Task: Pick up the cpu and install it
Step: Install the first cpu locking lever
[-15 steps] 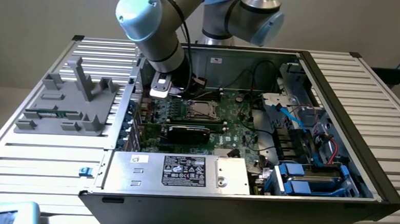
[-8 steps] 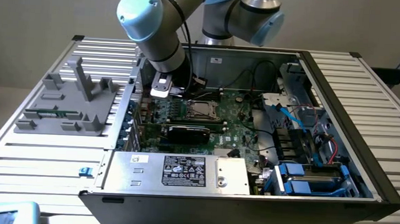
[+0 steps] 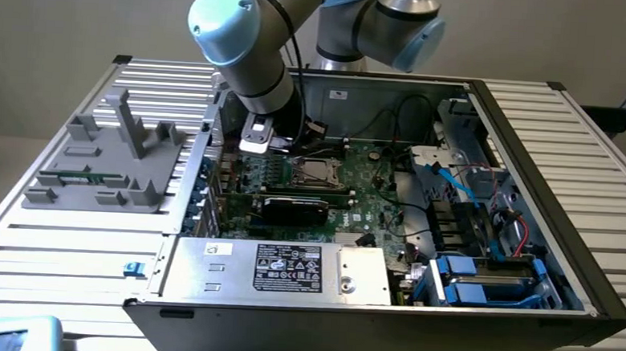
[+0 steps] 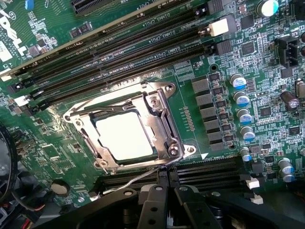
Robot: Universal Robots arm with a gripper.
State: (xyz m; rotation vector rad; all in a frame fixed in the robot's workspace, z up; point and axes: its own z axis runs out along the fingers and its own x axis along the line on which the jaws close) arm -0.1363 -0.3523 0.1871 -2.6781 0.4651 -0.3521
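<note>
The cpu (image 4: 125, 136) lies flat in the motherboard socket, its bright silver top framed by the metal load plate (image 4: 164, 129). In the exterior view the cpu (image 3: 315, 172) sits mid-board inside the open computer case. My gripper (image 4: 168, 180) is shut with nothing between its black fingers (image 4: 153, 202), and its tips hover at the socket's edge beside the thin wire lever (image 4: 138, 179). From the exterior view the gripper (image 3: 259, 143) hangs just above the board, a little toward that view's left of the socket.
Black memory slots (image 4: 119, 52) run along one side of the socket, with more slots (image 4: 209, 169) by my fingertips. A black expansion card (image 3: 295, 207), a silver power supply box (image 3: 276, 270) and blue drive bays (image 3: 479, 285) fill the case. A grey fixture (image 3: 110, 161) stands on the slatted table.
</note>
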